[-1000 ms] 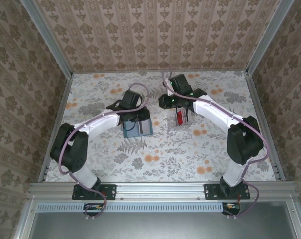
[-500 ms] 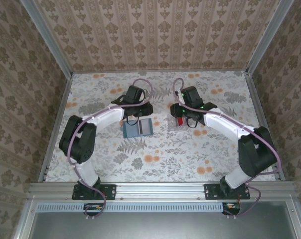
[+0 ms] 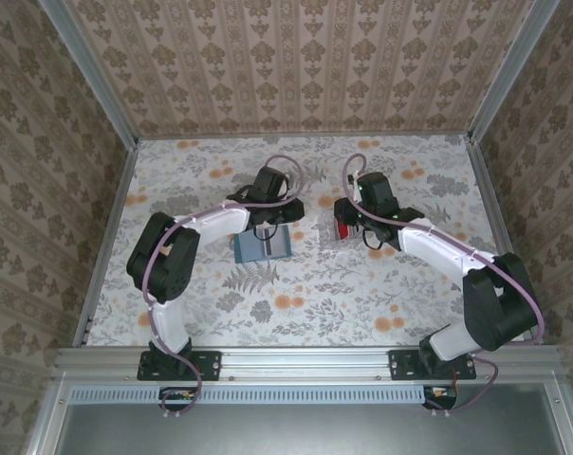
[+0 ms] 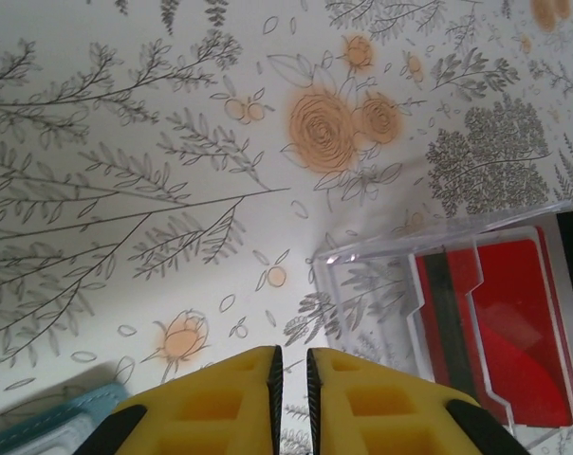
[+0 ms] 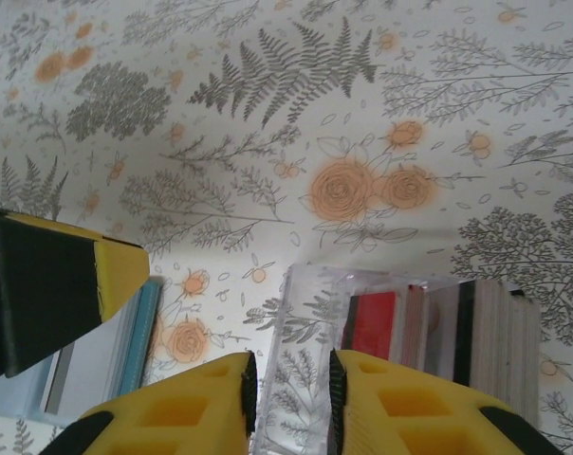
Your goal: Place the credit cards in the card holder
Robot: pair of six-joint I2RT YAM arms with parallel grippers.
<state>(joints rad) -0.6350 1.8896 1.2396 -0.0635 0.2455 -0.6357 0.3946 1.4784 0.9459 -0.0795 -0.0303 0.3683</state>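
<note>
"Reaching for the thin rectangular plastic credit cards [image 5: 374, 322], where would you take hold?"

"By a top edge. They appear to stand on edge, packed side by side, in the clear plastic tray [image 4: 362, 270] right of middle on the flower-patterned table [image 3: 315, 294]. A bright red one sits at the end, with pale ones and a dark stripe beside it. I'd judge them light, stiff and slick. So pinch one card across its faces, high up, since the neighbours leave little room."

"And the grippers?"

"The right gripper [image 5: 288, 360] hangs well above the tray's corner, its yellow fingers partly apart. The clear wall shows in the gap, and nothing looks pinched. The left gripper [image 4: 288, 355] is all but closed, with only a thin slit, and empty."

"Where do the cards go?"

"Into the small teal-blue folding card holder [image 3: 264, 245]. It lies flat under the left gripper, near the tray but apart from it, with a grey inner panel showing. It's probably light enough to skid if nudged."

"Room?"

"Bare table on every side. The tight spots are the tray's walls and the two grippers working close together."
</note>
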